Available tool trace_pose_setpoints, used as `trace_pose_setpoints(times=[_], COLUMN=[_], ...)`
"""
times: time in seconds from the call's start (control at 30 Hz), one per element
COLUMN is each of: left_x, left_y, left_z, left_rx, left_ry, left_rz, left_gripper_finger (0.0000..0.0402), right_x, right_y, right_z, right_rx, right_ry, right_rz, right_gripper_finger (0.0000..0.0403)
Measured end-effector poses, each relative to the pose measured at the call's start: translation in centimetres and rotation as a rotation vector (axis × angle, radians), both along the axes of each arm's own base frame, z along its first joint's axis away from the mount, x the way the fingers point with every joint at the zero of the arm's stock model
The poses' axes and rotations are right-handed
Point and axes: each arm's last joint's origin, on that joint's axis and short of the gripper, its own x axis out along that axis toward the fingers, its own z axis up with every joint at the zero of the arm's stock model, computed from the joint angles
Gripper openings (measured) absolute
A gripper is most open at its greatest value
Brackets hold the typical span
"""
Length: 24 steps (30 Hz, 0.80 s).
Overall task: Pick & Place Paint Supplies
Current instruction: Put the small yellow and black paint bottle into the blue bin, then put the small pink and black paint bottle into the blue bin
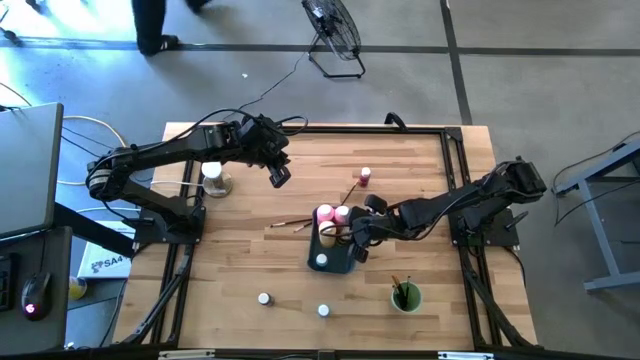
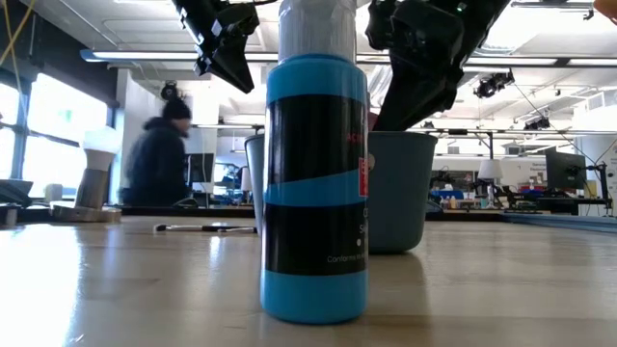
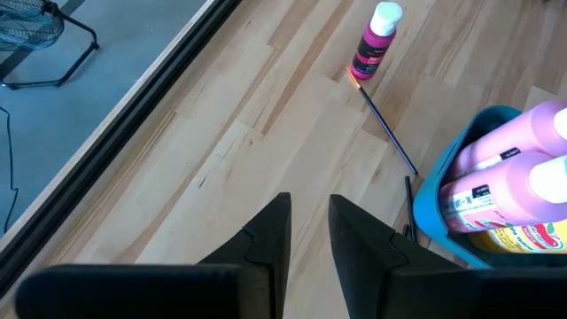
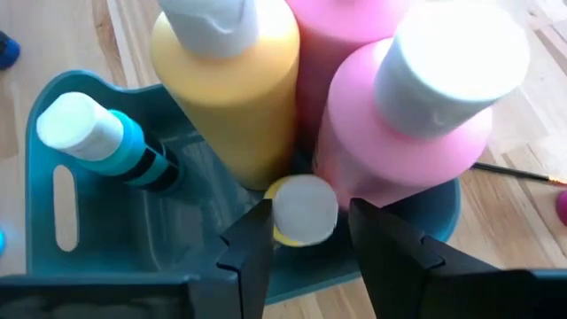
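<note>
My right claw (image 4: 306, 232) is hovering over the blue-grey tray (image 4: 53, 168), fingers partly open around a tiny pale-capped jar (image 4: 304, 209). I'm not gripping it as far as I can see, though whether the pads are touching its sides is hard to tell. The jar is sitting low in the tray, wedged against the yellow squeeze bottle (image 4: 237, 84) and a pink squeeze bottle (image 4: 403, 142).

It's looking light, hard and smooth, probably slippery on the cap, so I'd be pinching it low on the body, square across. The soft bottles beside it would likely give if bumped, and they're tall enough to tip.

My left claw (image 3: 308, 232) is hanging above bare counter (image 3: 221, 151), fingers a narrow gap apart, holding nothing. Ahead of it a small pink bottle (image 3: 376, 40) is standing loose with a thin dark-handled paintbrush (image 3: 385, 133) lying just beside it, running toward the tray. The brush is stiff and thin, so I'd be taking it mid-handle. More jars (image 1: 264, 298) are waiting at the counter's near edge.
</note>
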Motion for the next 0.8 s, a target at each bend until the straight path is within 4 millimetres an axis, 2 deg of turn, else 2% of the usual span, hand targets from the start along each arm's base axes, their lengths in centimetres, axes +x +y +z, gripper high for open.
trace_pose_setpoints(times=[0.43, 0.63, 0.8], left_x=[0.0, 0.0, 0.0], left_y=[0.0, 0.0, 0.0], left_z=[0.0, 0.0, 0.0], left_rx=[0.0, -0.001, -0.001], left_ry=[0.0, 0.003, 0.002], left_rz=[0.0, 0.0, 0.0], left_gripper_finger=[0.0077, 0.0077, 0.0077], right_x=[0.0, -1.1, -3.0], right_y=[0.0, -0.2, -0.7], right_z=[1.0, 3.3, 6.6], right_rx=[-0.017, -0.003, 0.021], right_ry=[-0.049, -0.122, -0.239], right_rz=[0.055, 0.054, 0.047], right_gripper_finger=[0.0144, 0.0144, 0.0144])
